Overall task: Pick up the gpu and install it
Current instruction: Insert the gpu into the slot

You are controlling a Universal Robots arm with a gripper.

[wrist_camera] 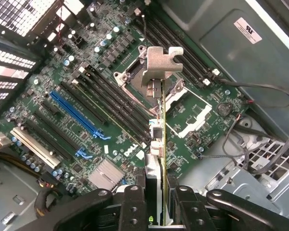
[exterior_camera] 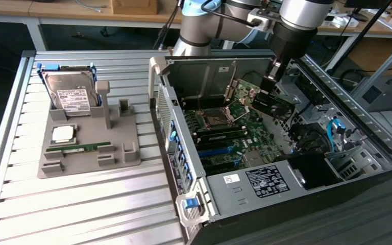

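Hard drive (exterior_camera: 70,93), grey holder (exterior_camera: 80,162), motherboard (exterior_camera: 247,130)

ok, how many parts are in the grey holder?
3: hard drive at the far end, CPU in the middle, memory stick beside the CPU. Small ones may be hidden.

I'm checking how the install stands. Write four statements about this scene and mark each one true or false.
1. The gripper is clamped on the gpu inside the open computer case. True.
2. The gpu is seated in the long blue slot. False: that slot is empty, and the card hangs over the motherboard, its metal bracket above the processor socket.
3. The hard drive stands in the gray tray outside the case. True.
4. The green memory stick is plugged into the motherboard. False: it lies in the gray tray, in front of the hard drive.
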